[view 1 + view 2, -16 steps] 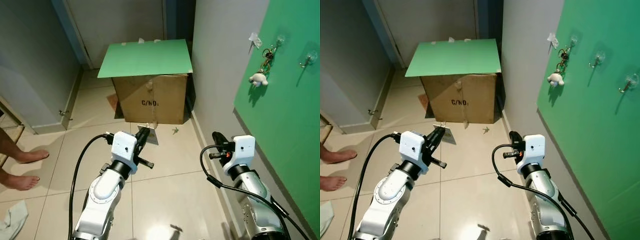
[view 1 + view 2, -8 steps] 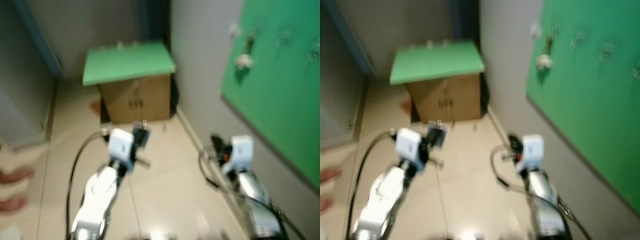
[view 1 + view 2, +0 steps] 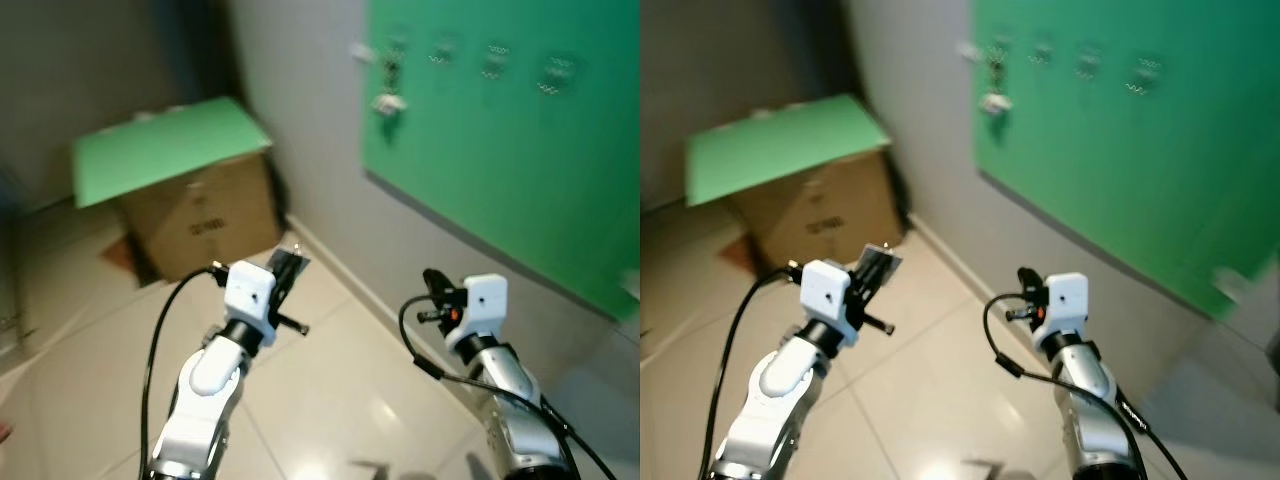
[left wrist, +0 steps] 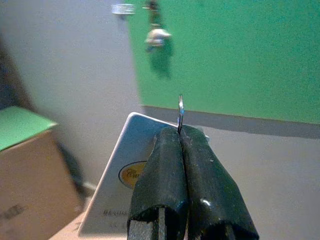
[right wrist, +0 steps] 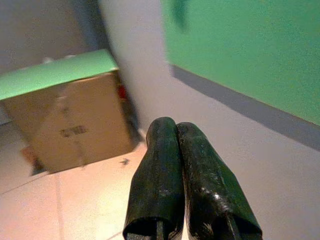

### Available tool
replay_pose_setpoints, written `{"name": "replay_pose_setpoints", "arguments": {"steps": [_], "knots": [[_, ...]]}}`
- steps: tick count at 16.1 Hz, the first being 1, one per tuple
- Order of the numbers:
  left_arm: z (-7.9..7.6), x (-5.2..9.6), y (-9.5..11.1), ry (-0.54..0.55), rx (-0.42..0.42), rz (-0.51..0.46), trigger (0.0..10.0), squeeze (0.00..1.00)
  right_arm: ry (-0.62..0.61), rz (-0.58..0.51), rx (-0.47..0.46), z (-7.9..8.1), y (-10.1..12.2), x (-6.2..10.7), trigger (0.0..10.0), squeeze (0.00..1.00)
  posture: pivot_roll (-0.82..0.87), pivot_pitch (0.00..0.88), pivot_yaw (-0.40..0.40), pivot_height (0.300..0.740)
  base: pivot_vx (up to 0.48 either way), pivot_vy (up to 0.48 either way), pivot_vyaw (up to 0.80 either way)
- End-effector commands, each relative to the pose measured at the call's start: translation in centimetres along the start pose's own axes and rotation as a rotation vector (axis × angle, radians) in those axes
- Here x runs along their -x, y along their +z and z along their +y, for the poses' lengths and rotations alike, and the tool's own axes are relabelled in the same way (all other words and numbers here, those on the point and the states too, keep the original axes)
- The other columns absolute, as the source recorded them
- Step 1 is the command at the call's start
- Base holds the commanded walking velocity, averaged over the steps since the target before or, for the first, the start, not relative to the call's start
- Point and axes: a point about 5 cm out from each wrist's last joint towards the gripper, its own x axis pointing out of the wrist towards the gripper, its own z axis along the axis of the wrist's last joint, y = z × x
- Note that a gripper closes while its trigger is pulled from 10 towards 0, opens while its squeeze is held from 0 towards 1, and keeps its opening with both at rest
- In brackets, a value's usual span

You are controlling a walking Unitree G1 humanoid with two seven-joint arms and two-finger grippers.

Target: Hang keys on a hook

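My left gripper [image 4: 179, 132] is shut on a thin metal key ring [image 4: 180, 111] with a white card tag [image 4: 122, 175] hanging from it. In the eye views it is held up in front of me [image 3: 288, 263], well short of the wall. A green board [image 3: 500, 150] on the wall to the right carries a row of clear hooks [image 3: 494, 58]. The leftmost hook holds another key bunch with a small white plush [image 3: 386, 98]. My right gripper [image 3: 430, 280] is shut with nothing in it, seen close up [image 5: 175, 126].
A cardboard box [image 3: 205, 225] with a green sheet [image 3: 165, 145] on top stands on the tiled floor at the left, against the grey wall. Bare tiles lie between me and the wall under the board.
The camera has swung to the right: the box has slid to the left of the picture and more of the green board and its hooks has come in. Both arms keep their pose.
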Motion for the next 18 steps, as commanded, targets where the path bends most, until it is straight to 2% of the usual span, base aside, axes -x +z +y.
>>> {"name": "replay_pose_setpoints", "arguments": {"steps": [1,8,15,18], "knots": [[0.28,0.01,-0.07,0.003,-0.005,0.006,0.0,0.0,0.0,-0.001,-0.005,0.1,-0.02,-0.02,10.0,0.0,-0.24,0.0,0.105,0.74,0.0,0.0,-0.61],[0.61,0.08,-0.33,0.001,0.012,0.019,0.0,0.0,-0.006,0.008,-0.014,0.12,-0.38,0.17,10.0,0.0,-0.24,0.0,0.111,0.74,0.0,0.479,-0.62],[0.92,0.04,-0.49,0.008,-0.012,0.027,0.0,0.0,-0.008,0.015,-0.012,0.07,-0.63,0.48,10.0,0.0,-0.24,0.0,0.112,0.74,0.04,0.46,-0.62],[0.76,0.09,-0.61,-0.003,-0.042,0.031,0.0,0.0,-0.01,0.017,-0.005,-0.04,-0.68,0.44,10.0,0.0,-0.24,0.0,0.112,0.74,0.0,0.0,-0.65]]}}
